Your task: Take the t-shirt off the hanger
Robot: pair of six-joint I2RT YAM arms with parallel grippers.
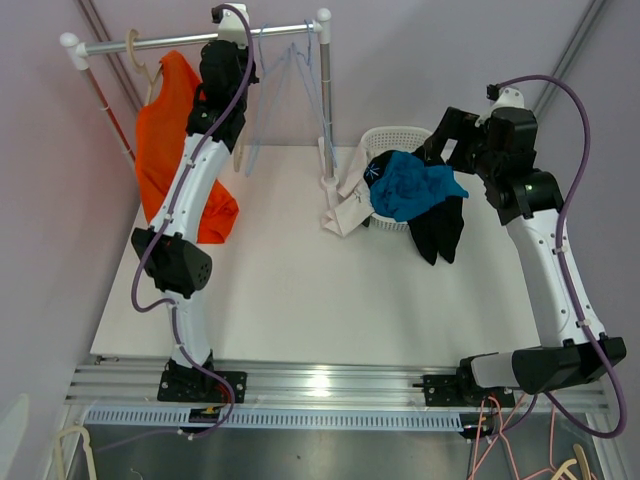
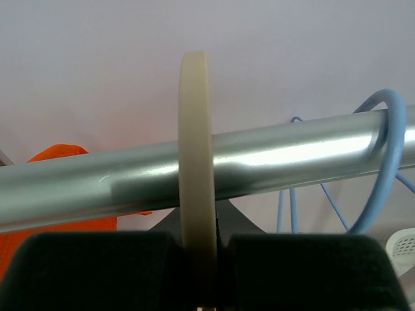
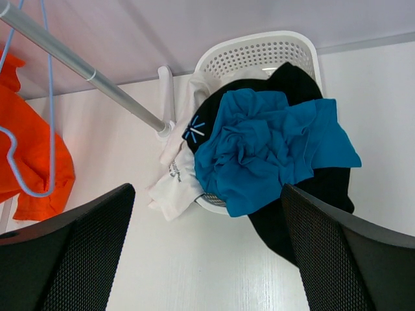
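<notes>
**Two arms, only one at the rail**

The left gripper (image 2: 198, 262) is up at the rail (image 2: 292, 155), its jaws pinched tight on a cream hanger hook (image 2: 196, 129) that loops over the bar. The orange t-shirt (image 1: 165, 130) hangs from that same rail just to the left of the jaws. Its long axis is straight down, and its hem trails behind the left arm toward the tabletop (image 1: 300, 290). From where I stand I cannot tell whether the clamped hook belongs to the hanger carrying the shirt. A second cream hook (image 1: 133, 44) sits further left, right above the collar.

The rail runs side to side, so I'd judge the hook has to lift up and clear of it. Empty blue hangers (image 2: 389, 162) crowd the bar on the right.

The right gripper (image 3: 207, 259) hovers well apart over the laundry basket (image 3: 259, 48), jaws spread wide and holding nothing. The left arm is far nearer the shirt.
</notes>
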